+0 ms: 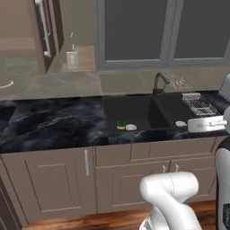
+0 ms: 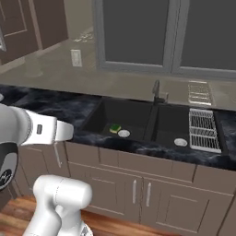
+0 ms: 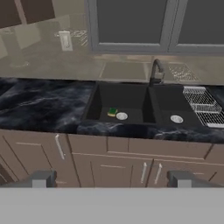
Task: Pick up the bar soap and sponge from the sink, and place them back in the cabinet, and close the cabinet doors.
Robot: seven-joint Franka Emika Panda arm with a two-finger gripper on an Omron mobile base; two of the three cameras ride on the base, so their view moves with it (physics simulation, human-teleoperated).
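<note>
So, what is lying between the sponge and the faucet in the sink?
Beside the sponge sits the left basin's silver drain; past it to the faucet is bare black basin, in the hand view.

Green-topped yellow sponge (image 1: 121, 124) lying flat in black sink's (image 1: 134, 102) left basin, beside silver drain (image 1: 130, 127)

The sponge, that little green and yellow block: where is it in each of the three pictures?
Left base view: the sponge lies in the left basin, just left of the round drain.
Right base view: the sponge is in the left basin, up-left of the drain.
Hand view: the sponge is in the left basin, left of the drain.
Shared landmark: the dark faucet behind the basins' divider.
</note>
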